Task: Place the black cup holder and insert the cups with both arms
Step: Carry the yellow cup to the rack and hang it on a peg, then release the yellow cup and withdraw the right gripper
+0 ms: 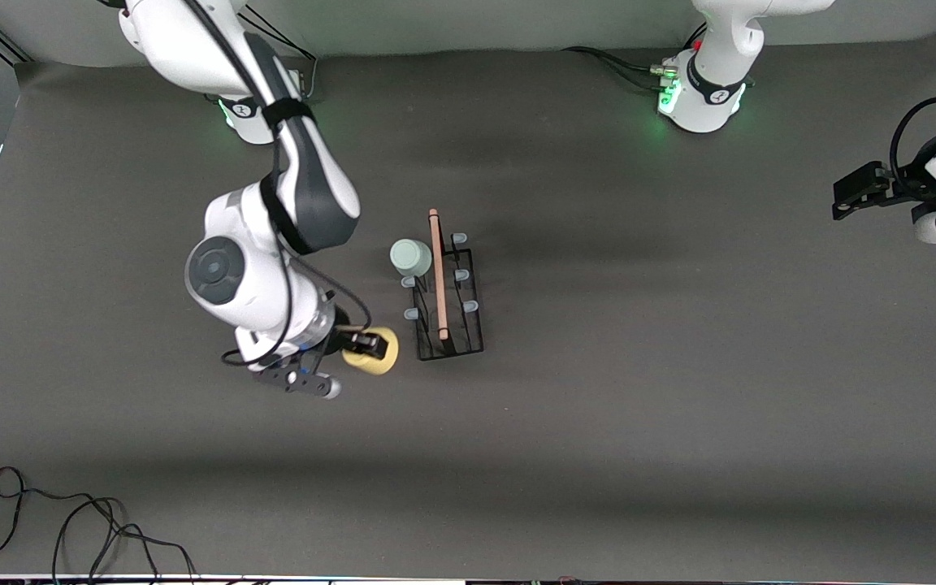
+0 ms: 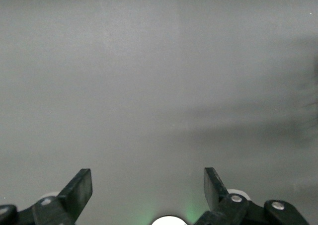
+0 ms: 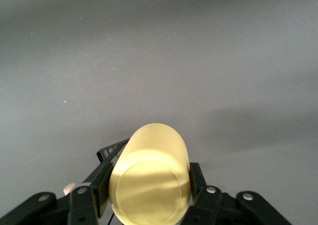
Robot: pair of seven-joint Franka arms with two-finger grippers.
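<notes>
No brand name, label or readable writing shows on anything here.

The black cup holder (image 1: pixel 448 296) stands near the table's (image 1: pixel 679 422) middle, its light wooden rod (image 1: pixel 438 273) running along the top. A pale green cup (image 1: pixel 410 257) sits upside down on one prong, at the rack's ten o'clock corner in the front view.

The right gripper (image 1: pixel 368 344) is at about eight o'clock from the rack, just beside its nearer corner on the right arm's side. Its jaws are closed on the sides of a yellow cup (image 3: pixel 150 181), held sideways; in the right wrist view the cup's flat bottom faces the camera and hides most of the rack.

The left arm waits at the table's edge. The left gripper (image 2: pixel 148 187) is spread wide, holding nothing, with only bare table under it. Its arm is partly cut off by the frame.
</notes>
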